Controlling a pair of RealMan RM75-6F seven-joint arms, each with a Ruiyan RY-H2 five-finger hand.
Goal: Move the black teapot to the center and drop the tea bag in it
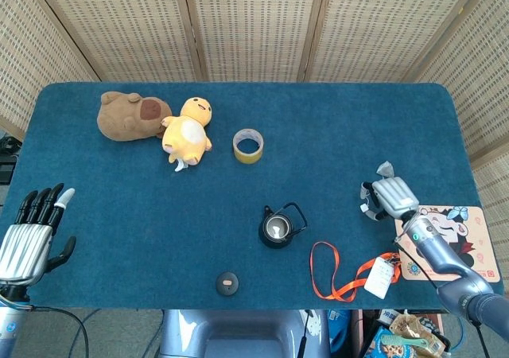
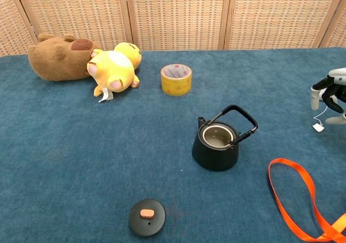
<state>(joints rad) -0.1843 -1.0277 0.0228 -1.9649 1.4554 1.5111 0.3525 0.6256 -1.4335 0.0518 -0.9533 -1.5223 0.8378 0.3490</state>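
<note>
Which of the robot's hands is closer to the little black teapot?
Right. The right hand is off to the black teapot's right, over the tea bag. The left hand hangs at the table's far left edge.

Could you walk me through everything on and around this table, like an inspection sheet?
Surface: blue carpeted table, seen from head and chest views.
Job's things: black teapot upright, open, near centre; its lid lies apart at the front edge; tea bag at the right robot hand's fingers, its string tag on the table.
Clutter: brown capybara plush, yellow plush, yellow tape roll, orange lanyard with a card, cartoon mat.
Robot hands: left robot hand fingers apart, holding nothing; right robot hand over the tea bag, grasp unclear.
Cables: dark cable along the right arm.
Surroundings: woven screen panels behind.
</note>
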